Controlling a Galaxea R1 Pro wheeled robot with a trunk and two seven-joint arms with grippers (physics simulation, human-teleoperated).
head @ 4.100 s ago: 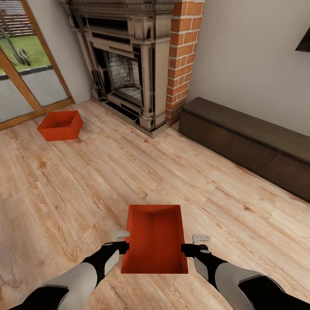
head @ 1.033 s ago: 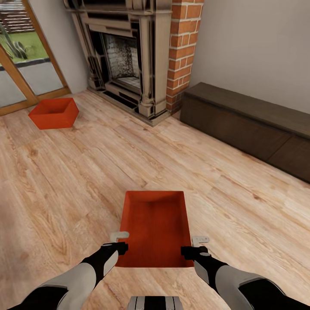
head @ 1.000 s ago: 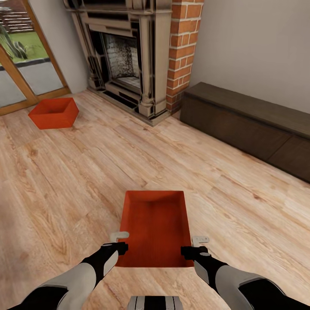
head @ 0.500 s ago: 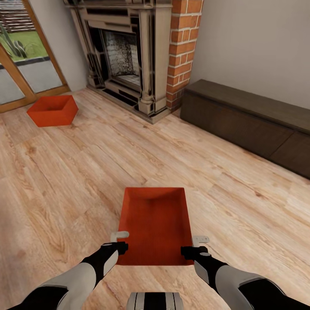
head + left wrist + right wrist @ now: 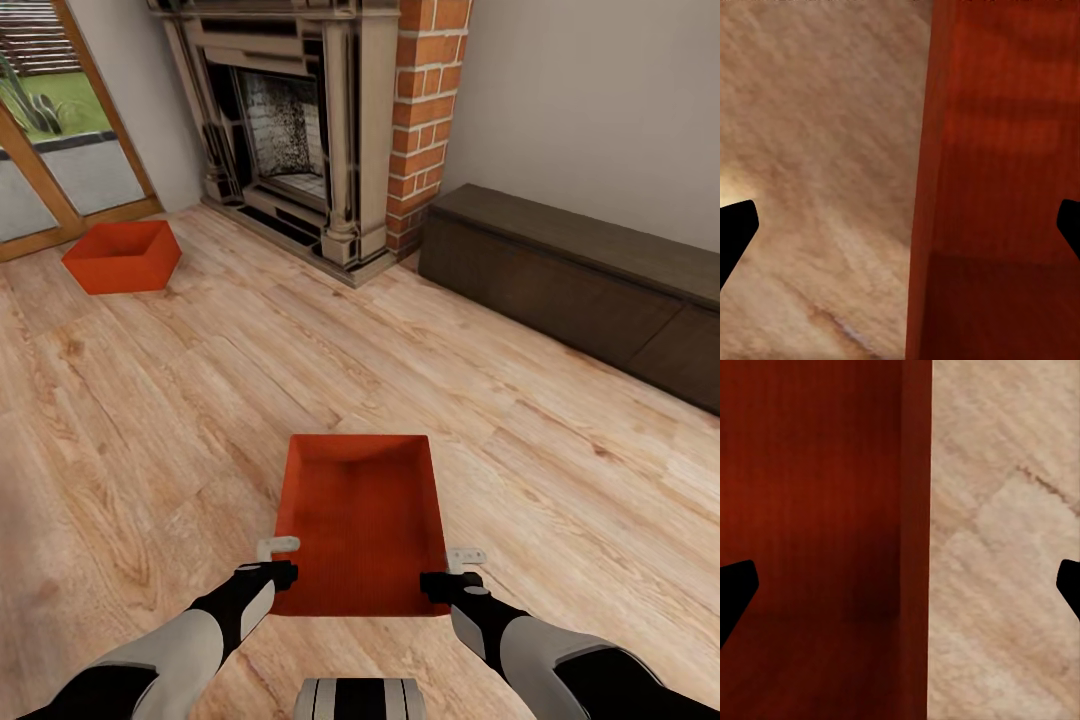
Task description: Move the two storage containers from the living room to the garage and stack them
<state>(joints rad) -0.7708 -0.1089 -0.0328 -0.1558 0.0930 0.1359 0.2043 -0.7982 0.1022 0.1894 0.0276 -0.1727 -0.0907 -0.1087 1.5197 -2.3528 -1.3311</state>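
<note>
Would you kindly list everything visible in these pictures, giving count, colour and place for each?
storage containers: 2, red-orange; one between the two grippers, its side walls straddled by their open fingers, one on the wood floor by the glass door
fireplace: 1, beige surround, red brick column, far wall
low cabinet: 1, dark brown, along the right wall
glass door: 1, wood frame, far left
wood floor: 1, light planks
wall: 1, grey-white, behind the cabinet
left gripper: 1, black, black fingers, container's left wall
right gripper: 1, same, right wall
</note>
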